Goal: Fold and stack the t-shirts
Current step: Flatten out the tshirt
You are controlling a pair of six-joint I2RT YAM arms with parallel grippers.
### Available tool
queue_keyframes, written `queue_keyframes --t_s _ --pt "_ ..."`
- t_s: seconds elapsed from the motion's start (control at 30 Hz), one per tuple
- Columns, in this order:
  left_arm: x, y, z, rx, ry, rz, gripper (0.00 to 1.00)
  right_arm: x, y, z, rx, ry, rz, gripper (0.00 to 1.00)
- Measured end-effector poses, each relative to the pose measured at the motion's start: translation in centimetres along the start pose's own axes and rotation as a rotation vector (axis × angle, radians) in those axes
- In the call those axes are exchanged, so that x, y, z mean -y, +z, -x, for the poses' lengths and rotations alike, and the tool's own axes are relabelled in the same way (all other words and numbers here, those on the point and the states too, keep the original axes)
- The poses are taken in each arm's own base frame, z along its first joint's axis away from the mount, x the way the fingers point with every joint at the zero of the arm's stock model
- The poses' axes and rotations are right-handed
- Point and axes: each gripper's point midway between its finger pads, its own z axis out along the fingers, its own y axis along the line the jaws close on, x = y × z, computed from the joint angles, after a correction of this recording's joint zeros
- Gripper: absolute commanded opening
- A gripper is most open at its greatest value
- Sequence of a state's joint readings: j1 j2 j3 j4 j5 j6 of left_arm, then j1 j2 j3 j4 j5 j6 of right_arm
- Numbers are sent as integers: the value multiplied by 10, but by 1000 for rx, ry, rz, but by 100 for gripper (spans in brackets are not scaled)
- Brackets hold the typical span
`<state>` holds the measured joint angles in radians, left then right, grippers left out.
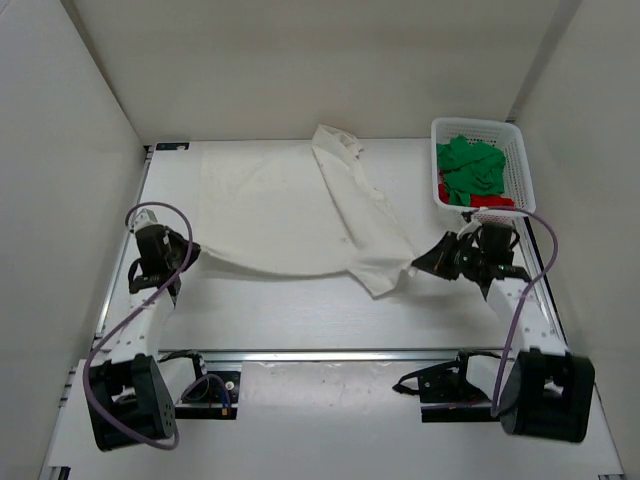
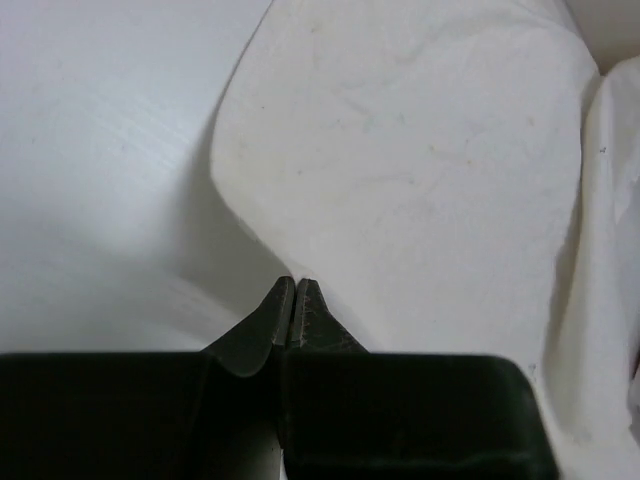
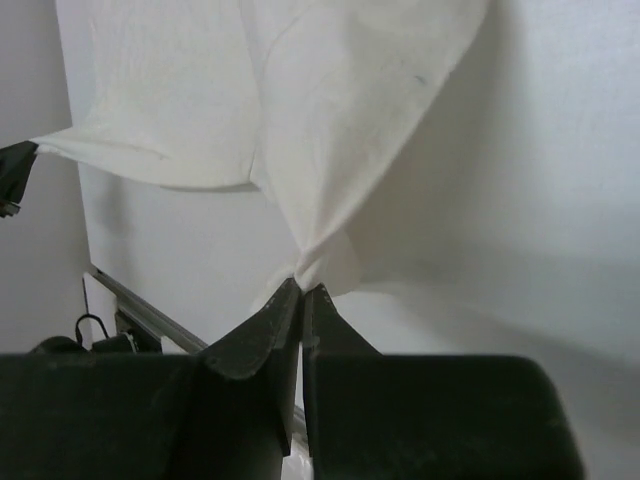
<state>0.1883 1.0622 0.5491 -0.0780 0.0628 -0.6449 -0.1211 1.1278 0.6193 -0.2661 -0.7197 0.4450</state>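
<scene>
Both arms hold the near hem of the white t-shirt (image 1: 290,210), which lies spread mid-table.

The left gripper (image 1: 190,252) is pinched shut on the near left corner and the right gripper (image 1: 418,263) on the near right one, with the hem sagging between them. The fold should go best if both corners rise level and travel away together, keeping the cloth taut. At the far right, the basket (image 1: 518,165) holds the green t-shirt (image 1: 470,168), with the red t-shirt (image 1: 490,202) at its near end.
</scene>
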Motion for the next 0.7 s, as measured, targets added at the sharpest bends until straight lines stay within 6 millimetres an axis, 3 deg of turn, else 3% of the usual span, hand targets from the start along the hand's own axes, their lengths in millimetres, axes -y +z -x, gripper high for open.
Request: queue_keyframes --t_s 0.07,0.2,0.37,0.47,0.57,0.63,0.7 --pt "-8 -9 -12 -12 -7 9 0 1 -12 -22 8 -5 -14 0" --pt "-14 -21 -15 4 -17 5 0 -6 -26 -50 22 -46 -16 0" --pt "-9 -35 -11 30 -6 -21 0 -15 -36 -60 1 -65 -36 0" --pt "1 -39 -10 19 3 -54 0 -33 -47 -42 30 -115 -44 0" --pt "26 -44 -7 -14 28 -105 0 -74 -68 -7 94 -216 -13 1" --pt "61 -55 8 -14 69 -169 0 -117 -91 29 168 -307 2 0" --pt "118 -80 39 24 126 -274 0 -171 -121 70 289 -417 23 0"
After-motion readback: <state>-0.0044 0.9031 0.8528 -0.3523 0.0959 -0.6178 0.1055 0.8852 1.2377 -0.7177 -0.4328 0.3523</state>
